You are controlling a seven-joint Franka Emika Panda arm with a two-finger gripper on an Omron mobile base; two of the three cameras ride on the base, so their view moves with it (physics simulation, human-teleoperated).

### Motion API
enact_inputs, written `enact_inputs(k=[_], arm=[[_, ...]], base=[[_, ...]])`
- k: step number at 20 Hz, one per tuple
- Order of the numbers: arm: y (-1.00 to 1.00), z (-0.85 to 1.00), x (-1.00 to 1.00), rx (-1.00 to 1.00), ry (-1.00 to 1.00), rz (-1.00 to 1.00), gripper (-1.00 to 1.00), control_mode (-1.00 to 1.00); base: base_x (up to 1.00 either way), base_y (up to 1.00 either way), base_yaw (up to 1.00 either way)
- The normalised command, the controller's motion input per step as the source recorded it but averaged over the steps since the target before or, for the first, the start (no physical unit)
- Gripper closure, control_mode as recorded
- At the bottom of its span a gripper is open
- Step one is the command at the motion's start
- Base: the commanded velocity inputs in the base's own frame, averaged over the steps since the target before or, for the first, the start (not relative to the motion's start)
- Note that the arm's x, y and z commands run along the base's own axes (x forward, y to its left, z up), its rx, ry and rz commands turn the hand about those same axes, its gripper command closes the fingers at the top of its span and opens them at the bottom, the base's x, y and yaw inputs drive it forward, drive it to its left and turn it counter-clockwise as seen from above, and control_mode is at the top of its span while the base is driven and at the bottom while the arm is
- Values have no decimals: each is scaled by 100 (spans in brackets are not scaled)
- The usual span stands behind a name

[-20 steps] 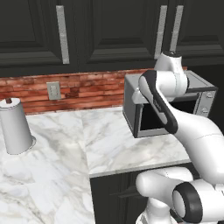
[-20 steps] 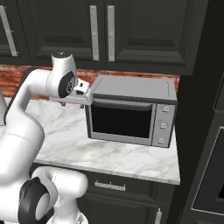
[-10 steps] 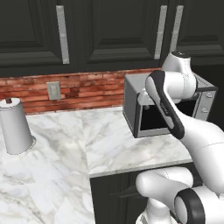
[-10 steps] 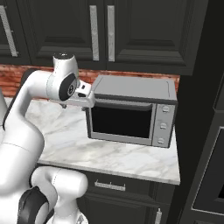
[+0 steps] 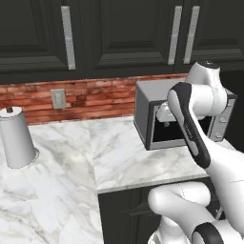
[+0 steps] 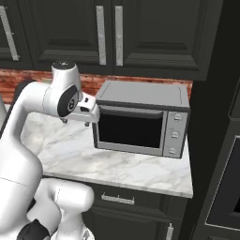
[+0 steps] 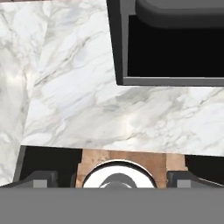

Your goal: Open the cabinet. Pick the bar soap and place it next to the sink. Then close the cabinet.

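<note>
The black wall cabinet (image 5: 133, 33) hangs above the counter with its door shut; its silver bar handle (image 5: 176, 35) runs vertically. The same cabinet front (image 6: 70, 28) shows in the right base view. My gripper (image 5: 166, 122) (image 6: 75, 122) hangs over the marble counter just in front of the microwave's left corner, pointing down, well below the cabinet. In the hand view the gripper (image 7: 113, 180) is open, its fingertips (image 7: 41, 179) far apart with nothing between them. The bar soap is hidden and the sink is out of view.
A grey microwave (image 5: 157, 97) (image 6: 140, 117) (image 7: 175, 43) stands on the marble counter (image 5: 109, 152) against the brick backsplash. A paper towel roll (image 5: 16, 138) stands at the far left. A tall dark oven column (image 6: 215, 140) bounds the counter on the right.
My wrist has drawn back a little from the wall, toward my base, and sunk slightly. The jaws have stayed wide and the cabinet doors have not moved.
</note>
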Motion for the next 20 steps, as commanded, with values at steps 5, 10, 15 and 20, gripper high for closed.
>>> enact_inputs(k=[5, 10, 15, 20], arm=[[0, 0, -61, 0, -3, 19, -100, -100], [-28, 50, 0, 0, -23, 18, -100, -100], [-29, 91, 4, -1, -7, 6, -100, -100], [-10, 89, 1, -1, 12, -1, -100, -100]], base=[[0, 0, 0], [0, 0, 0], [0, 0, 0], [0, 0, 0]])
